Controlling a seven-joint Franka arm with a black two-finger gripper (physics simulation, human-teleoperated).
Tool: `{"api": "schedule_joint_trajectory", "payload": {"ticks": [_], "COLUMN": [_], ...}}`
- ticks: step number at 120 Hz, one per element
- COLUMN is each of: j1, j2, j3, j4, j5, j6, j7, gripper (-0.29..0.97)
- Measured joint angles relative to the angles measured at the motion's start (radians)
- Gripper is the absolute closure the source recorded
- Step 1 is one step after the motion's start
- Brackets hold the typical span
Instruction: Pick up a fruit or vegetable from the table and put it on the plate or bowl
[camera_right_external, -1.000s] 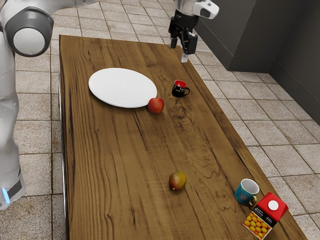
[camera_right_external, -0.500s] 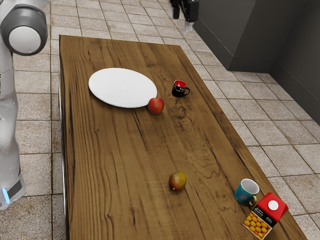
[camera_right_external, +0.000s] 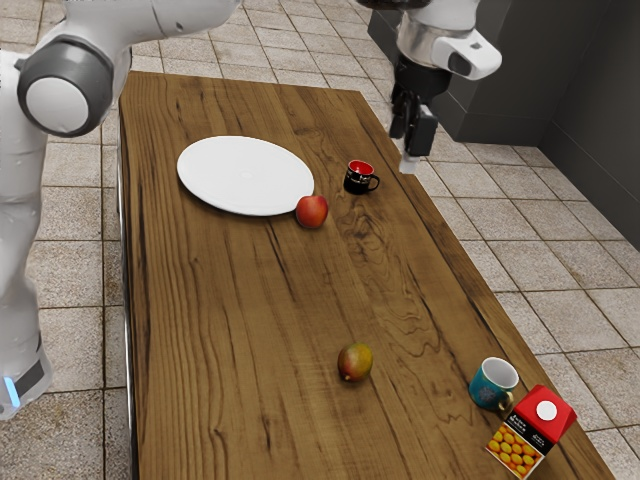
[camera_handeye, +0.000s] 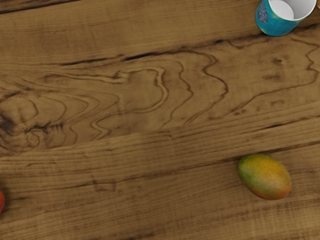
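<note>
A red apple (camera_right_external: 312, 211) rests on the wooden table (camera_right_external: 230, 300), touching the near rim of a white plate (camera_right_external: 245, 175). A green-orange mango (camera_right_external: 354, 361) lies farther down the table toward the near end. My gripper (camera_right_external: 408, 150) hangs high above the table's edge at the exterior view's right, past a black mug (camera_right_external: 359, 177); it is open and holds nothing. In the wrist view the mango (camera_handeye: 264, 176) lies far below my hand, and a sliver of the apple (camera_handeye: 1, 200) shows at the edge.
A teal mug (camera_right_external: 493, 384) (camera_handeye: 283, 15) and an orange-juice carton (camera_right_external: 530, 431) stand at the table's near right corner. The black mug has a red inside. Tiled floor surrounds the table, and dark cabinets (camera_right_external: 520, 60) stand behind.
My hand rose toward the top edge of the exterior view, then came down and toward the exterior view's right, to just past the black mug. Nothing on the table has moved.
</note>
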Motion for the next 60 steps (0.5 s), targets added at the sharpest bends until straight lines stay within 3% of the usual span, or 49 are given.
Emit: {"api": "schedule_joint_trajectory", "payload": {"ticks": [22, 45, 60], "j1": [-0.032, -0.051, -0.049], "j2": [0.009, -0.214, -0.276], "j3": [-0.016, -0.042, -0.056], "j4": [-0.017, -0.486, -0.642], "j5": [-0.01, -0.053, -0.079], "j6": [0.008, 0.175, 0.306], "j7": [0.0, -0.002, -0.007], "gripper": [0.0, 0.0, 0.0]}}
